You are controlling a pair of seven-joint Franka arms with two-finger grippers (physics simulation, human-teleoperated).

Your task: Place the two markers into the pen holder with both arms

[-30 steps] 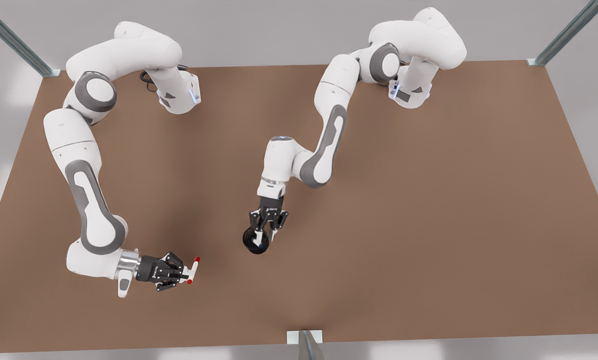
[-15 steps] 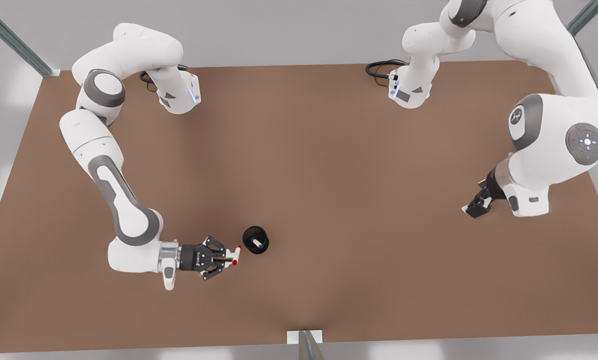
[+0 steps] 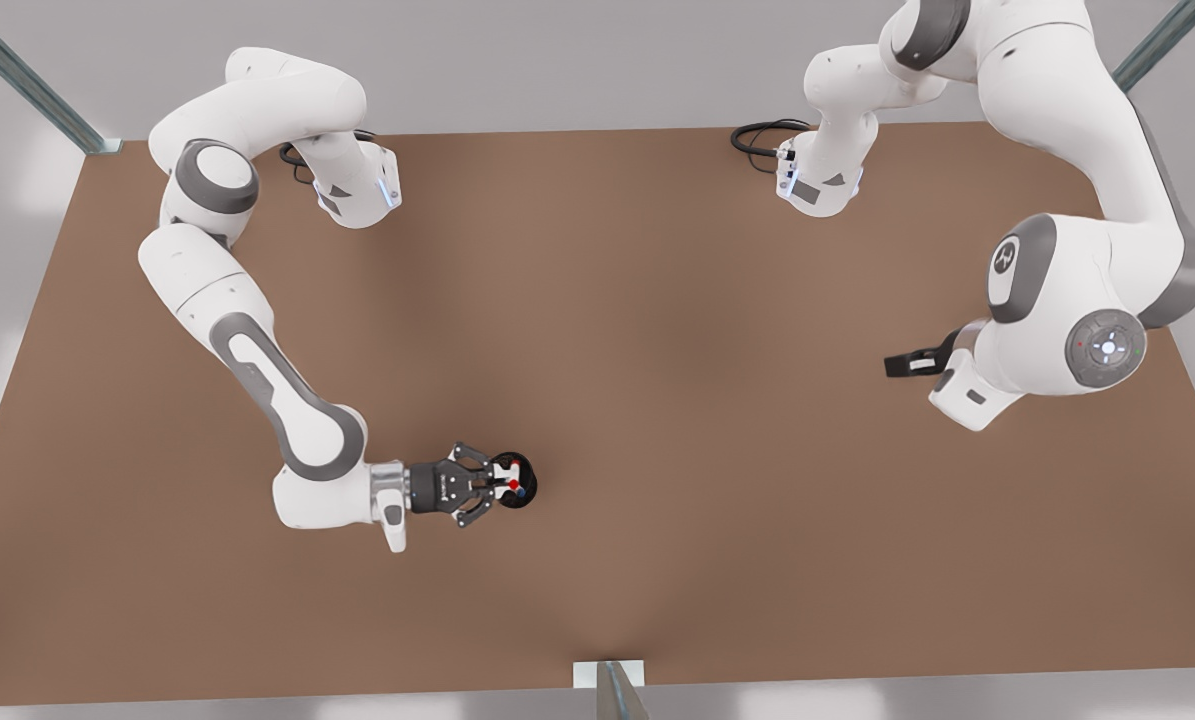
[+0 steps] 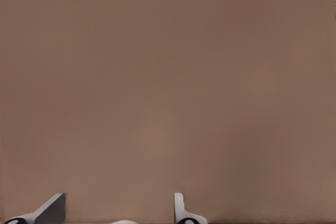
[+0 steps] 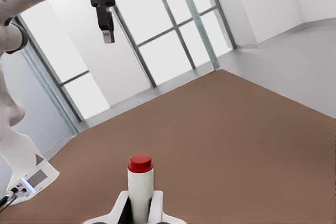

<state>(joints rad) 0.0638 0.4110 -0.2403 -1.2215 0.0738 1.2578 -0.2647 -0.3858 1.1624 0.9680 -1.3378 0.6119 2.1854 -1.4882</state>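
In the front view my right gripper (image 3: 497, 487), at the front view's left, is shut on the red-capped marker (image 3: 514, 484) and holds it at the black pen holder (image 3: 530, 476). The right wrist view shows the red marker (image 5: 140, 179) clamped between the right gripper's (image 5: 140, 211) fingers, red cap pointing away. A blue marker end (image 3: 523, 492) shows inside the holder. My left gripper (image 3: 899, 365) hangs far off at the front view's right, high above the table. In its own wrist view the left gripper (image 4: 118, 213) is open over bare table.
The brown table (image 3: 657, 350) runs to metal posts (image 3: 612, 690) at its edges. Both arm bases (image 3: 357, 190) stand along the far edge, with a black cable (image 3: 757, 135) near one. The left arm's gripper (image 5: 105, 19) shows far off in the right wrist view.
The right gripper carried the red marker toward the front view's right, up to the holder. The left gripper left the blue marker in the holder and swung away to the far right.
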